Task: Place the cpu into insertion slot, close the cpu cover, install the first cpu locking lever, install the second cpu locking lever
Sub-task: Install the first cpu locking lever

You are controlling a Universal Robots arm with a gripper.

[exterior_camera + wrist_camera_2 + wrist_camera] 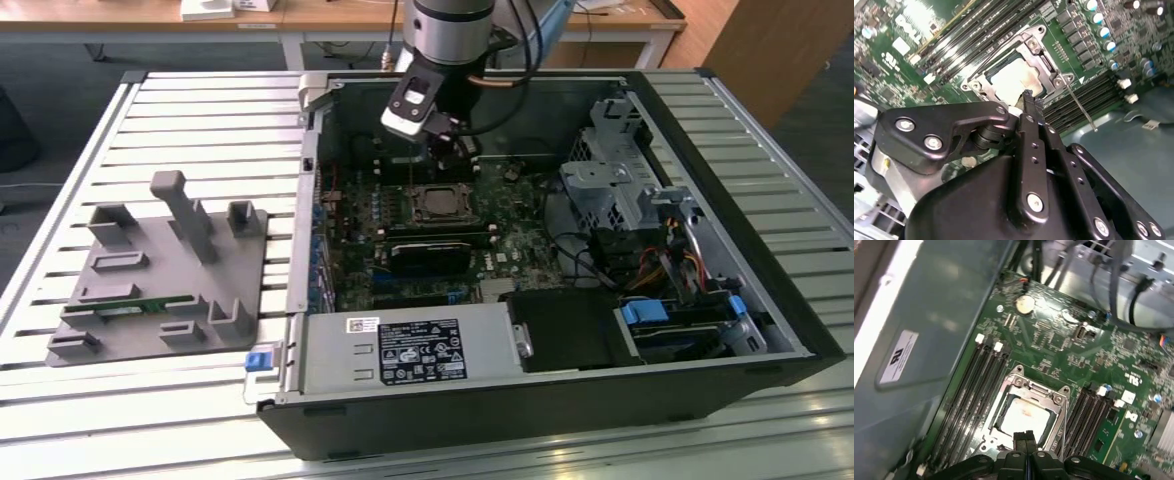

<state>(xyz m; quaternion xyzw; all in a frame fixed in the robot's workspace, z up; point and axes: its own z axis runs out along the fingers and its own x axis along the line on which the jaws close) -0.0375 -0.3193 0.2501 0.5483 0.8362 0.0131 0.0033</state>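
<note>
The small flat square cpu, with a pale silvery-beige metal face, sits inside the small square dark insertion slot with its silver rim, on the green circuit board of an open black computer case. The thin square silver metal cpu cover appears to lie flat on that slot, and in both wrist views the cpu shows through the cover's central opening. The black gripper on the arm hangs just above one edge of the slot. Its two fingers are pressed together with no gap between them and nothing is held. In the second wrist view the gripper's tip overlaps the cpu's edge, though contact cannot be judged. A thin silver wire lever slants away from a corner of the slot, across the board toward the case floor. Long black memory slots run along both sides of the slot. In the exterior view the gripper stands over the slot's far side, and a grey moulded fixture block rests well apart from the slot, outside the case on the white slatted table.
</note>
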